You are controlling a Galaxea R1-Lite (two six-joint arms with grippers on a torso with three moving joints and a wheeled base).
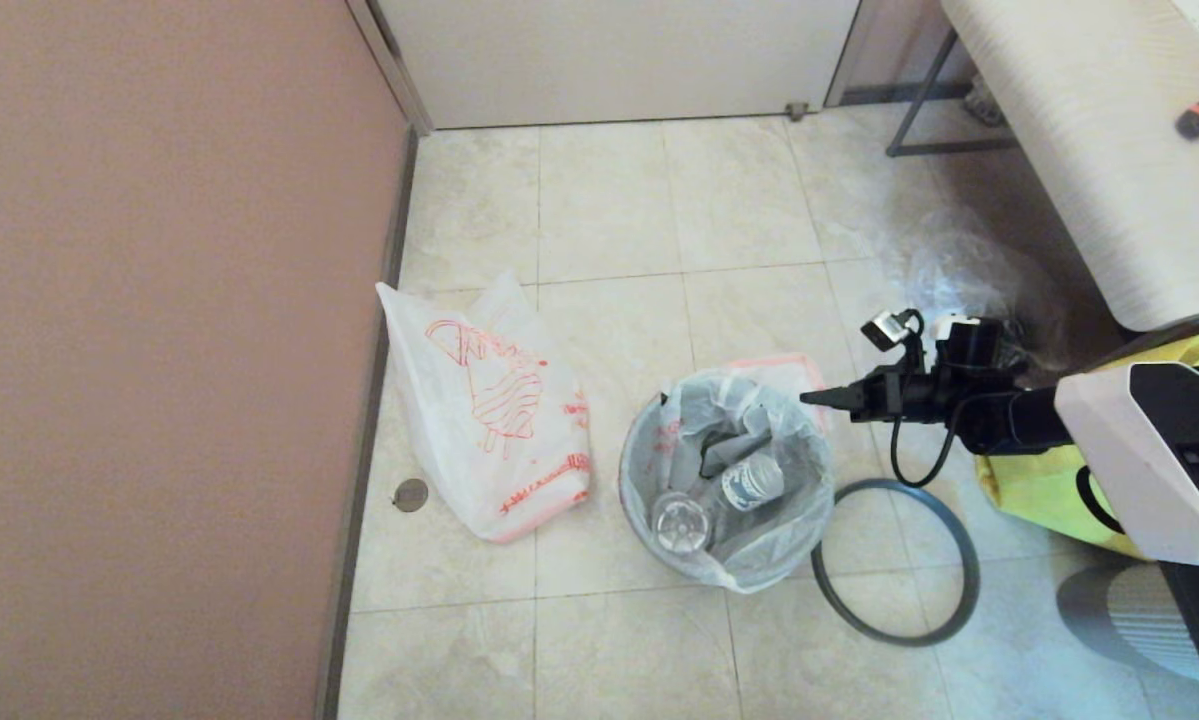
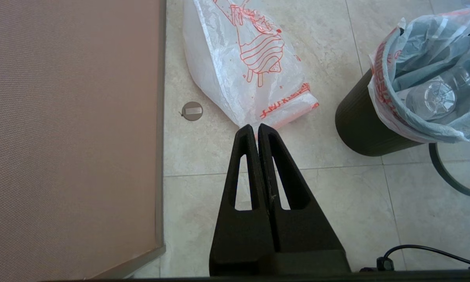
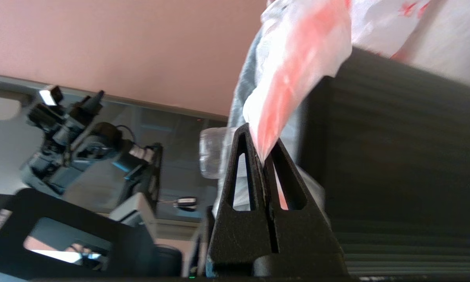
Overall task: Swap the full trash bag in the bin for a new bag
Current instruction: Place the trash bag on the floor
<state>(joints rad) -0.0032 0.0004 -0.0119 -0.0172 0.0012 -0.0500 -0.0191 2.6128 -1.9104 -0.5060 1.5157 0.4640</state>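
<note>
One arm is doing the work from where I sit: the right arm reaches out level across the floor toward the bin (image 1: 659,540), its wrist rolled sideways. The right gripper (image 1: 809,398) sits at the bin's far-right lip, and in the right wrist view its black wedge fingers (image 3: 238,172) are pressed together on a pink-red fold of the full trash bag (image 3: 297,78), right beside the bin's ribbed black wall. The left gripper (image 2: 255,129) hangs above the tiles on the bin's left side, fingers closed against each other and holding nothing, its tips near the bottom corner of the new bag (image 2: 250,66).

The full trash bag is thin, crinkled white film lining the round bin, with clear plastic bottles (image 1: 749,485) lying inside. The new bag lies slumped on the floor left of the bin, glossy white with an orange-red line drawing. The dark grey hoop rim (image 1: 899,560) lies flat on the tiles just right of the bin.
</note>
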